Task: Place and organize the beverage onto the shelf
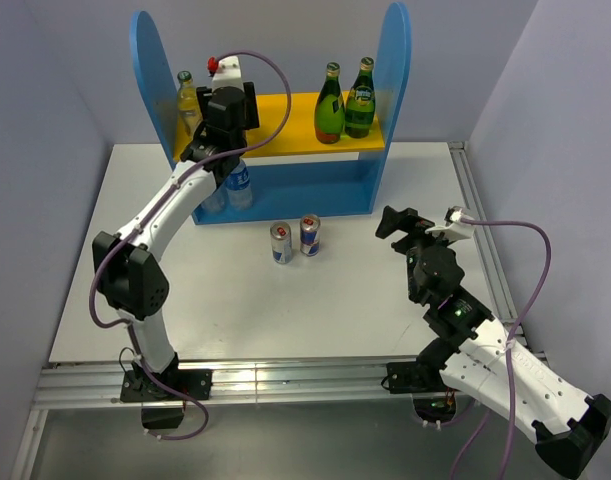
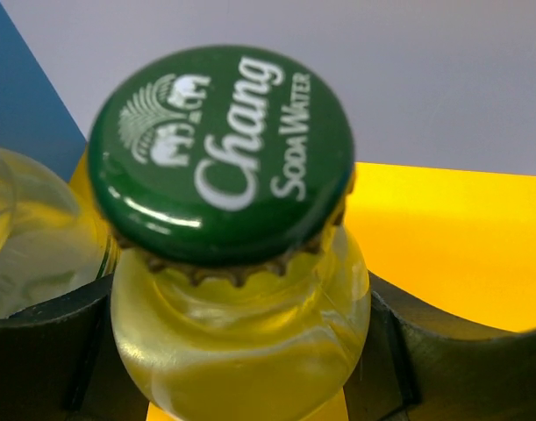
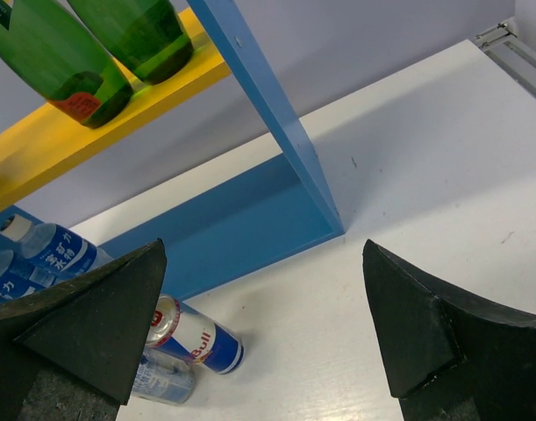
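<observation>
Left gripper point(image 2: 241, 373): I am seeing its jaws clamping the body of the Chang soda water bottle point(image 2: 222, 149). The bottle is at the left end of the yellow upper board point(image 2: 452, 246) of the shelf point(image 1: 395, 60). Right gripper point(image 3: 264, 289): it is hovering over the table point(image 1: 285, 320), jaws standing wide apart and empty. It is near a Red Bull can point(image 3: 197, 338) in front of the shelf's blue base.

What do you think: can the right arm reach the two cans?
Probably yes. The cans stand in the open, and nothing lies between them and the right arm's open jaws.
</observation>
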You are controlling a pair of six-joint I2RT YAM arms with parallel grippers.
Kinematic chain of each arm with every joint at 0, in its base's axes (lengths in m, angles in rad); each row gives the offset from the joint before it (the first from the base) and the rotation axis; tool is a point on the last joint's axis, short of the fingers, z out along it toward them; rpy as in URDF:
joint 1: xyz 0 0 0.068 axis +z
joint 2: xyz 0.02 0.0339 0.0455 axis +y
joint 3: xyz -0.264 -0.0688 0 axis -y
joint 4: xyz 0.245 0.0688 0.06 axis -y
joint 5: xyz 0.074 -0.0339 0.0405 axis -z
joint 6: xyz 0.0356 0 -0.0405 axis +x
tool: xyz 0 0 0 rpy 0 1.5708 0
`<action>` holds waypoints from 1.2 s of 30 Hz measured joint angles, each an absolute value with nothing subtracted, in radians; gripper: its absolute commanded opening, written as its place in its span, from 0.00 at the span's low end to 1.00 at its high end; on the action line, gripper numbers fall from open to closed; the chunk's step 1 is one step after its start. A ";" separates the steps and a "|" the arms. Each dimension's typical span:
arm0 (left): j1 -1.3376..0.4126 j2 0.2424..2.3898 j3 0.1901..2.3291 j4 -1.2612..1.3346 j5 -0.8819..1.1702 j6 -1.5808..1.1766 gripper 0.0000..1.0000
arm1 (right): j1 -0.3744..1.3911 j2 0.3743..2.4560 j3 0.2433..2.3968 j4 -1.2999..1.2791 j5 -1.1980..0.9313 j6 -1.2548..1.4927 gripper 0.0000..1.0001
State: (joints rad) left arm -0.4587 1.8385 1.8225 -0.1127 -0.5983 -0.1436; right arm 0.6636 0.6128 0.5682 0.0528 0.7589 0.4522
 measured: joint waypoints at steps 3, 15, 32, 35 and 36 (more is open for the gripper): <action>-0.459 1.822 1.802 -0.111 -0.598 -0.148 0.83 | 0.664 0.613 0.568 0.053 0.759 0.453 1.00; -0.476 1.760 1.732 -0.088 -0.612 -0.166 0.93 | 0.664 0.612 0.568 0.053 0.759 0.453 1.00; -0.614 1.511 1.415 -0.057 -0.762 -0.197 0.99 | 0.664 0.611 0.563 0.064 0.743 0.452 1.00; -0.698 1.377 1.255 -0.056 -0.796 -0.232 0.99 | 0.664 0.611 0.549 0.096 0.690 0.443 1.00; -0.731 1.330 1.199 -0.057 -0.804 -0.250 0.99 | 0.664 0.611 0.542 0.108 0.665 0.435 1.00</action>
